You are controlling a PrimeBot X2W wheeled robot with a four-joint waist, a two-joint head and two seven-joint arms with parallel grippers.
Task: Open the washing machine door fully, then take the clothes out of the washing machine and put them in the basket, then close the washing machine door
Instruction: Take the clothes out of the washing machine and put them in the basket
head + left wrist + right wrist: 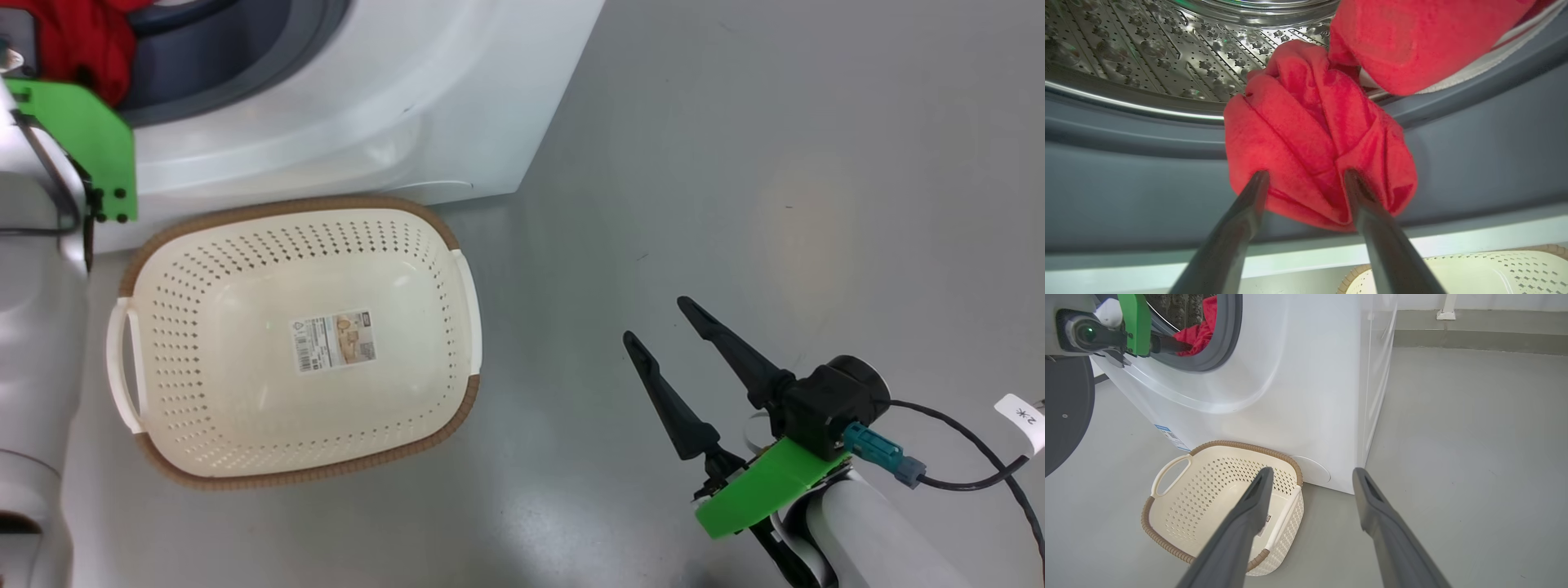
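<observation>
The washing machine stands with its mouth uncovered, and the washing machine door is swung out to the left. Red clothes bulge out of the steel drum over the grey rubber ring. My left gripper is open at the mouth, with both fingertips against the nearest red bundle. The clothes also show at the top left of the head view, above my left wrist's green bracket. The basket sits on the floor right below the mouth, its bottom sticker showing. My right gripper hangs open over the floor, right of the basket.
Grey floor spreads wide to the right of the machine and basket. A low grey wall skirting runs along the far side. My pale left forearm stands close beside the basket's left handle.
</observation>
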